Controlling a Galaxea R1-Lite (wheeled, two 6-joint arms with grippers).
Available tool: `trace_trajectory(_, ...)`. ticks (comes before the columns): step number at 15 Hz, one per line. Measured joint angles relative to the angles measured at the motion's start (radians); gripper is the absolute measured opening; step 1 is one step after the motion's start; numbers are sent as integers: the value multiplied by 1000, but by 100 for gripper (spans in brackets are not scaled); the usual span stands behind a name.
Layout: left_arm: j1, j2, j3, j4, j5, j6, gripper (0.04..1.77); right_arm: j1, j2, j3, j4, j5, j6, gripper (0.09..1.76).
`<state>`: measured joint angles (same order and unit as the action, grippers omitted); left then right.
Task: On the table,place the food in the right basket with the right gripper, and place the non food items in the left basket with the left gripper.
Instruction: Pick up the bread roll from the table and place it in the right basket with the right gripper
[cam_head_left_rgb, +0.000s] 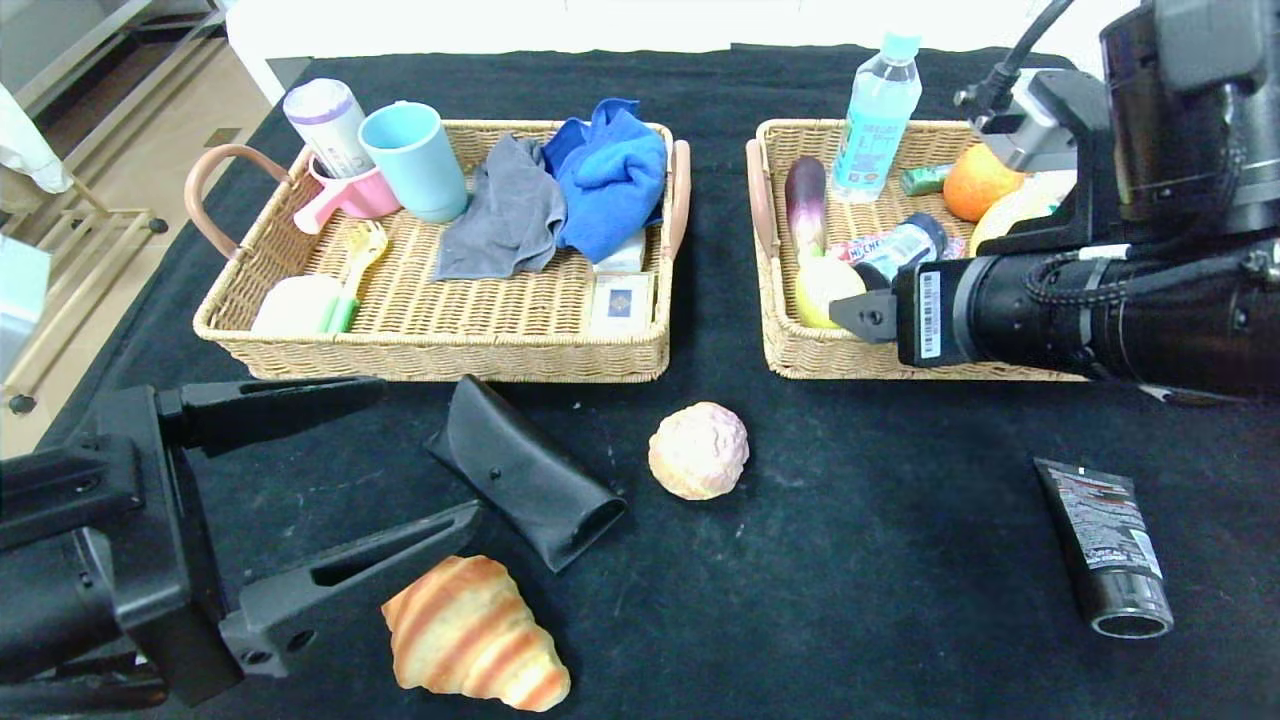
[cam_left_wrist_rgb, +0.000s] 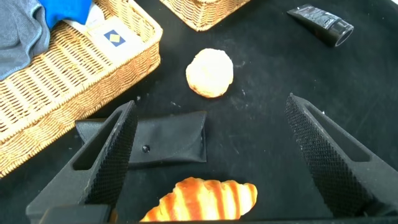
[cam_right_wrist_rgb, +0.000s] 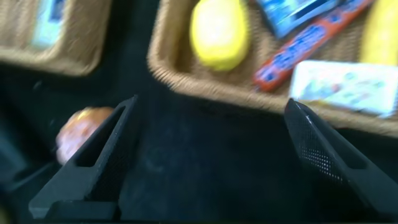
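Tabletop (cam_head_left_rgb: 900, 560): a black-draped surface is seen carrying two wicker trays at the back and four loose items in front.
Left basket (cam_head_left_rgb: 300, 355): cloths, cups and small cartons are held; none of the loose non-food items is yet inside.
Right basket (cam_head_left_rgb: 800, 360): fruit, snacks and a water bottle are held, with a lemon (cam_right_wrist_rgb: 219, 32) lying in the near corner.
Right tool (cam_right_wrist_rgb: 211, 162): it is held tilted downwards at the front wall of the right basket, its jaws spread wide and nothing between them.
Left tool (cam_head_left_rgb: 340, 480): it is held well above the near left of the tabletop, fingers wide apart and empty, pointed towards the glasses case.
Croissant (cam_head_left_rgb: 470, 635): it is seen on the cloth near the front edge, just beside the left tool's lower finger.
Glasses case (cam_head_left_rgb: 525, 470): it lies slantwise between the left basket and the croissant.
Squeeze tube (cam_head_left_rgb: 1105, 545): it lies well apart to the right, cap towards the front edge.
Cream puff (cam_head_left_rgb: 698, 450): it rests alone mid-tabletop, between the two baskets' fronts.
Step in hand: a drop into the right basket is judged just made.
Next move: a reach by the right tool to the cream puff or croissant is called for, jaws kept apart until the food is straddled.
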<state>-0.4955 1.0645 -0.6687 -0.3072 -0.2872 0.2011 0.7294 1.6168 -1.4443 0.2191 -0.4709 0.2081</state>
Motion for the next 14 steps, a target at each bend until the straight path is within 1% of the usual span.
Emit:
trace_trajectory(3,1,-3,-5,-1,0,-1,172,99,14,17,2,-5,68,169)
trace_trajectory(5,1,-10,-7,0,0,-1,172,135,49,17,-2,-35,83,169)
trace_trajectory(9,2,-35,-12,-1,4,0,172,179,144,-20,-7,-56,131,170)
trace_trajectory(11,1,-48,-15,-1,4,0,172,189,186,-41,-8,-77,137,170)
trace_trajectory(14,1,-67,-21,1,4,0,172,205,234,-59,-9,-85,165,170)
